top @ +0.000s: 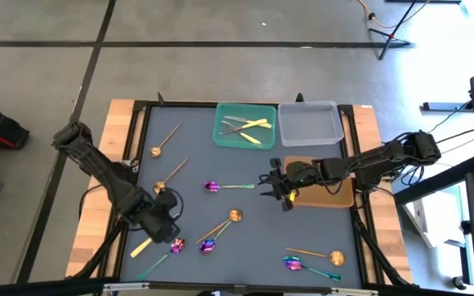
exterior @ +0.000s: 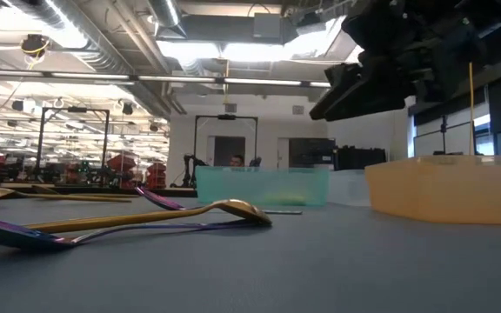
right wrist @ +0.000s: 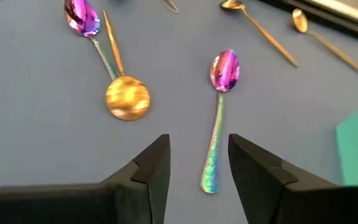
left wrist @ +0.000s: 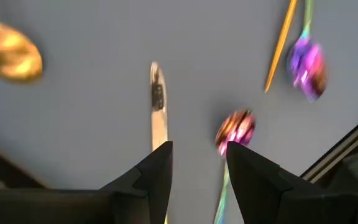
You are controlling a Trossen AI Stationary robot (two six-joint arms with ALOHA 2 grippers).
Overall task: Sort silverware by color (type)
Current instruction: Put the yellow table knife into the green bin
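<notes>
Grippers are both hovering spread: left gripper [top: 161, 224] is hanging over a pale yellow-gold knife [top: 142, 246] on the grey tabletop [top: 245, 247], right gripper [top: 275, 186] beside an iridescent purple teal-handled spoon [top: 227, 187].

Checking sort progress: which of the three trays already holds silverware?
The green tray, left-most of the three at the table's far edge. Pale yellow-gold knives lie in it, while the grey tray and the orange tray show none.

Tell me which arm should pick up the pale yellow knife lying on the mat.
Left. The left gripper hovers open right over the knife, jaws lined up with it. The right gripper is across the mat, facing an iridescent spoon.
</notes>
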